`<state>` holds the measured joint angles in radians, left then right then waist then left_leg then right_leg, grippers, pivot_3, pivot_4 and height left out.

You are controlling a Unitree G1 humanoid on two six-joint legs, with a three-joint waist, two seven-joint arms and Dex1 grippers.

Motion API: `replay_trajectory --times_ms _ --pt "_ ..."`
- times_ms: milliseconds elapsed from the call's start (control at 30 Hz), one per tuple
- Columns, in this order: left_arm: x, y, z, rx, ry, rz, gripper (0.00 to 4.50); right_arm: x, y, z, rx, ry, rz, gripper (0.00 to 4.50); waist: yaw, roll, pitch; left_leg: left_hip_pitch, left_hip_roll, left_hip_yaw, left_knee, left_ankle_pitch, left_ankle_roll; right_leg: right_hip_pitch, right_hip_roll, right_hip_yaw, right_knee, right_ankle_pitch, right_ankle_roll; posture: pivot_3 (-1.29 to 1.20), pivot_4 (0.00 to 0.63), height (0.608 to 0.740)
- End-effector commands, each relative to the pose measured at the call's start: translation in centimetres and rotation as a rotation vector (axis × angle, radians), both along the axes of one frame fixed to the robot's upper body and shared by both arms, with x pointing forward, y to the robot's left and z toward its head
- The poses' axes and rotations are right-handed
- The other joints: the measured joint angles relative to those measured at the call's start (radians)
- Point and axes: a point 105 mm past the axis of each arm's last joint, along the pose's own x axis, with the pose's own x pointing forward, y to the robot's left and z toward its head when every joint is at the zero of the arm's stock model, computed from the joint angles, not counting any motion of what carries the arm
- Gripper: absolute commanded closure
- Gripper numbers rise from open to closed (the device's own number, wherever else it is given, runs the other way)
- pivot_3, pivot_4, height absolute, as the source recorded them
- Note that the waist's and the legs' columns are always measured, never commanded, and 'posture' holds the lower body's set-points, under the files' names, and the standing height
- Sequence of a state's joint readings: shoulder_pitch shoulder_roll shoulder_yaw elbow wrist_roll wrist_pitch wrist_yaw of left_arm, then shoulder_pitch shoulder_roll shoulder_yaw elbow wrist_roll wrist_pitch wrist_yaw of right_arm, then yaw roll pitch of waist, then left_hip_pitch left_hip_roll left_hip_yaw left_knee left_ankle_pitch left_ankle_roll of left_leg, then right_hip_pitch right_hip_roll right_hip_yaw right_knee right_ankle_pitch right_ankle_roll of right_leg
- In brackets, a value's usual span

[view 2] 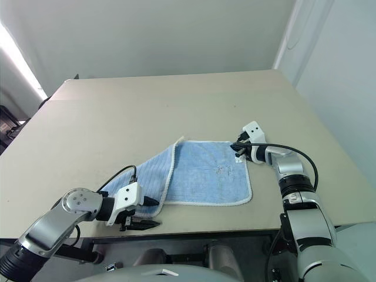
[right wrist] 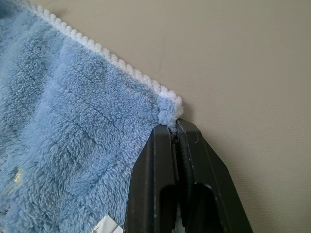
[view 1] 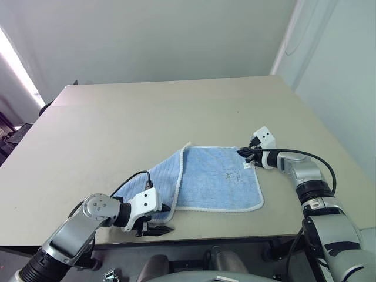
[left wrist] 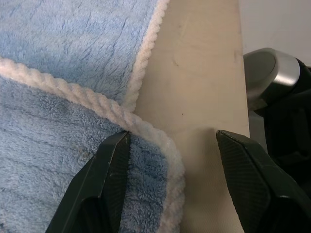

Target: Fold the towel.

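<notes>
A: Where do we have the towel (view 1: 218,179) right now?

B: It lies on the table (view 1: 147,117), near the front edge, in the lower middle of the left eye view. Most of it is flat and spread out toward the right. Its left part is folded over, with the white edging running as a diagonal line from the middle of the cloth down toward the lower left.

A: And our right gripper (view 1: 245,154)?

B: It sits at the towel's far right corner, right of centre in the head views. In the right wrist view we see the two black fingers (right wrist: 194,165) pressed together, with the white-edged corner of the cloth pinched at their tips. So we are clamped on that corner. A small white label (right wrist: 108,225) shows on the blue cloth at the lower left of that view.

A: What about the left gripper (view 1: 157,226)?

B: It is low in the frame, at the table's front edge, by the towel's near left corner. Its fingers are spread apart. In the left wrist view one finger (left wrist: 104,179) lies on the blue cloth beside the white edging, and the other (left wrist: 248,174) is over bare table, with the corner's edge between them. They are not closed on it.

A: Anything else on the table?

B: We see only the towel and our two arms.
</notes>
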<state>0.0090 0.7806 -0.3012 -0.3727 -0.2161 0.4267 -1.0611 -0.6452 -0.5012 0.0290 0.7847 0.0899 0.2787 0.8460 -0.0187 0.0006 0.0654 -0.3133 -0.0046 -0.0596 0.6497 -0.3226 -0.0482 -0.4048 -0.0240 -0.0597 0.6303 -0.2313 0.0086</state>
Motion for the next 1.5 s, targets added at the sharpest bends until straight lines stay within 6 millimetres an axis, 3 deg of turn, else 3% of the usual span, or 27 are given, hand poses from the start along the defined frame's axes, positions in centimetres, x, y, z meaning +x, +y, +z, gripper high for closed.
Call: replay_trajectory --times_ms 33,167,233,400,500,700,800,1067,1267,1367,1500 --pt "0.1 0.6 -0.4 0.052 0.008 0.006 2.43 -0.5 -1.9 -1.1 -0.063 0.042 -0.063 4.5 0.0 0.0 0.0 0.0 0.0 0.0 0.0 0.0 0.0 0.0 0.0 0.0 0.0 0.0 0.0 0.0 0.0 0.74" --pt "0.1 0.9 -0.6 0.054 0.014 0.019 3.94 -0.5 -1.9 -1.2 -0.066 0.041 -0.067 4.5 0.0 0.0 0.0 0.0 0.0 0.0 0.0 0.0 0.0 0.0 0.0 0.0 0.0 0.0 0.0 0.0 0.0 0.74" --pt "0.1 1.1 -0.7 0.056 0.013 0.027 4.46 -0.5 -1.9 -1.2 -0.067 0.039 -0.067 4.5 0.0 -0.001 -0.001 0.0 0.0 0.0 0.0 0.0 0.0 0.0 0.0 0.001 -0.001 0.0 0.0 0.0 0.0 0.74" --pt "0.3 1.7 -0.3 0.015 0.002 0.059 4.46 -0.4 -1.9 -1.2 -0.068 0.036 -0.067 4.5 0.0 -0.001 -0.001 0.0 0.0 0.0 0.0 0.0 0.0 0.0 0.0 0.001 -0.001 0.0 0.0 0.0 0.0 0.74" --pt "1.3 2.8 1.5 -0.091 0.005 0.149 4.46 -0.4 -1.9 -1.2 -0.065 0.037 -0.068 4.5 0.0 -0.001 0.0 0.0 0.0 0.0 0.0 0.0 0.0 0.0 0.001 0.001 -0.001 0.0 0.0 0.0 0.0 0.74" --pt "3.7 7.1 5.6 -0.234 -0.036 0.364 4.46 0.1 -1.8 -0.3 -0.02 0.002 -0.085 4.5 0.0 -0.002 0.0 -0.003 0.001 -0.002 0.002 0.0 0.0 -0.002 0.005 0.002 -0.002 0.0 0.0 0.0 0.0 0.74" --pt "6.1 9.6 8.2 -0.319 -0.092 0.498 4.46 1.2 -1.5 1.5 0.079 -0.058 -0.115 4.5 0.001 -0.003 0.001 -0.004 0.001 -0.002 0.002 0.0 0.0 -0.002 0.005 0.003 -0.002 0.0 0.0 0.0 0.0 0.74" --pt "13.6 15.9 10.9 -0.353 -0.309 0.828 4.46 3.4 -1.3 6.0 0.22 -0.23 -0.151 4.5 -0.002 -0.002 0.001 -0.007 0.0 -0.002 -0.003 0.0 0.0 -0.008 0.013 0.014 0.0 0.003 0.003 0.0 0.0 0.74" --pt "19.8 16.4 14.1 -0.407 -0.527 0.974 4.46 5.0 -1.4 10.0 0.236 -0.419 -0.182 4.5 0.005 -0.003 0.001 -0.008 0.0 0.001 -0.002 0.0 0.0 -0.015 0.013 0.019 0.001 0.008 0.001 0.0 0.0 0.74" --pt "22.3 16.0 16.1 -0.445 -0.611 1.035 4.46 5.8 -1.5 13.2 0.196 -0.627 -0.22 4.5 0.006 -0.003 0.001 -0.009 0.0 0.003 -0.002 0.0 0.0 -0.016 0.012 0.02 0.0 0.009 0.002 0.0 0.0 0.74" --pt "23.7 15.7 19.3 -0.474 -0.78 1.07 4.46 5.8 -1.7 17.9 0.179 -0.9 -0.258 4.5 0.003 -0.004 0.002 -0.01 -0.001 0.008 -0.003 0.0 0.0 -0.019 0.011 0.025 0.0 0.01 0.004 0.0 0.0 0.74"
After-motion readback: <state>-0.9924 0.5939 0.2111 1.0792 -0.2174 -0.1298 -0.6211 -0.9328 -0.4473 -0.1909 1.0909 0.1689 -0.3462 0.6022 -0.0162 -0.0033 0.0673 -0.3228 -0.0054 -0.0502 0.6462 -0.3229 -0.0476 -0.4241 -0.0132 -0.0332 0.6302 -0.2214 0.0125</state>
